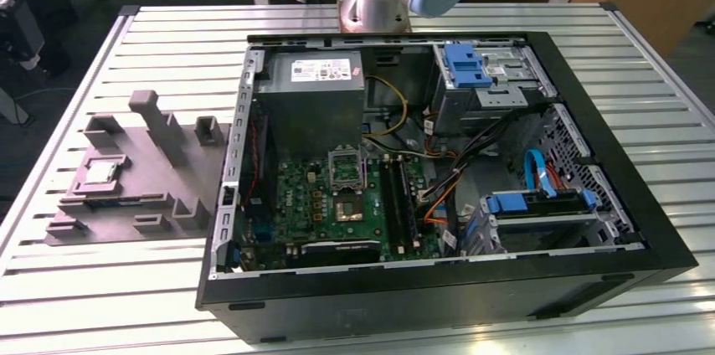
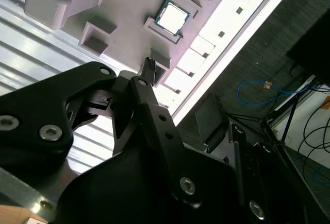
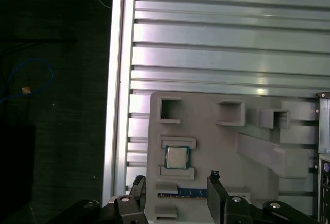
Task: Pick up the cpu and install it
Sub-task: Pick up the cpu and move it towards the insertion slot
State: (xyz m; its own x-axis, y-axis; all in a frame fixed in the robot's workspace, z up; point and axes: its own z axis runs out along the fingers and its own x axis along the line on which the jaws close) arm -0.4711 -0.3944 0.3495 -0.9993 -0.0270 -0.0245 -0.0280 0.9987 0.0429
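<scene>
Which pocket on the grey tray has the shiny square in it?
The pocket framed by two low ridges on the grey tray holds the cpu. The two square pockets farther along the tray are empty.

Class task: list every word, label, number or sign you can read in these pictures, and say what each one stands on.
No text here can be read out.
white label on the grey power supply: print too small to read.
Top of the cpu, sitting in the grey holder: markings too faint to read.
green motherboard: any print too small to read.
</scene>
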